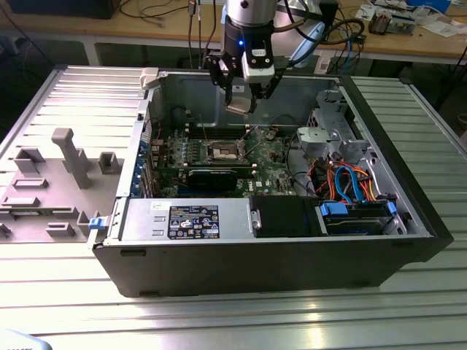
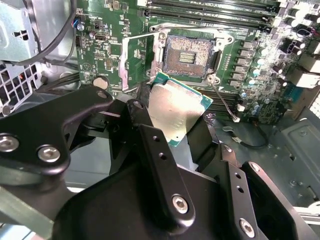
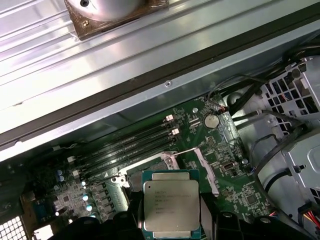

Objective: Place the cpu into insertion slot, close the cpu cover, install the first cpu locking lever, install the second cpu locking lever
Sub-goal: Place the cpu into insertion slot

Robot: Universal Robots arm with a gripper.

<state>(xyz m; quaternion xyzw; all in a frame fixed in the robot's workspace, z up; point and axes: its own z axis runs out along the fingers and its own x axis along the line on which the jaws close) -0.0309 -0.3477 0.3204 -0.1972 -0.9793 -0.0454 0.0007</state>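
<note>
Your end effector (image 1: 241, 102) is closed on the edges of the cpu (image 2: 177, 112), held in the air above the open computer case (image 1: 255, 262), apart from the bare socket (image 2: 187, 54) below. The cpu cover (image 2: 124, 65) stands swung open beside the socket. My judgement of the risk: a chip lowered off-square could bend socket pins or jam. The arm (image 1: 248, 14) points straight down

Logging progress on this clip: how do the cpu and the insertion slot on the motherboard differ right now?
The cpu is held above the board in the gripper, while the insertion slot sits fixed in the motherboard, uncovered and empty. The cpu's top is plain silver metal with a green rim; the insertion slot is dark, with a field of contacts inside. Both are square and look close in footprint.
</note>
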